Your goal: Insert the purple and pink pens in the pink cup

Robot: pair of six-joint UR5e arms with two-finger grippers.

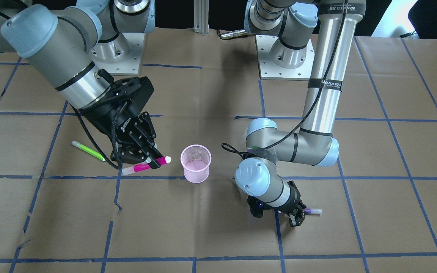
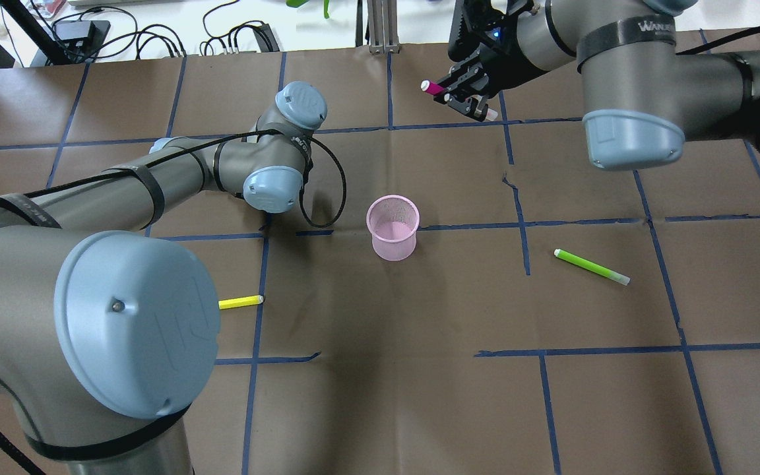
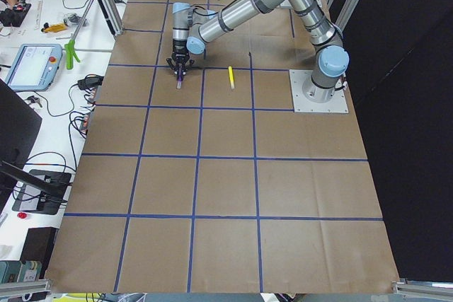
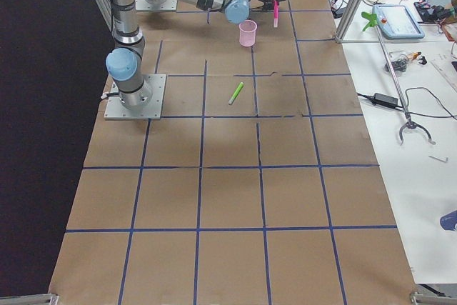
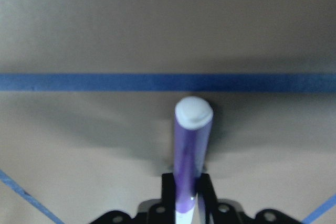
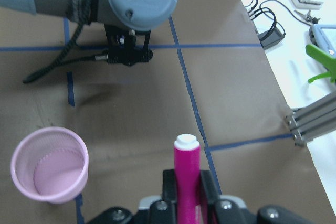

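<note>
Aloft, right end effector (image 1: 152, 159) angles downward — clamping the pink pen (image 1: 145, 166).

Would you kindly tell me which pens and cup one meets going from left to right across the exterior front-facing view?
green pen → pink pen → pink cup → purple pen

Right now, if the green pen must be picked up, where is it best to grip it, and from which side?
I would grip the green pen at mid-barrel, coming straight down from above with the jaws across its length. It lies flat on the table, slim and straight, with bare paper on both sides.
</note>
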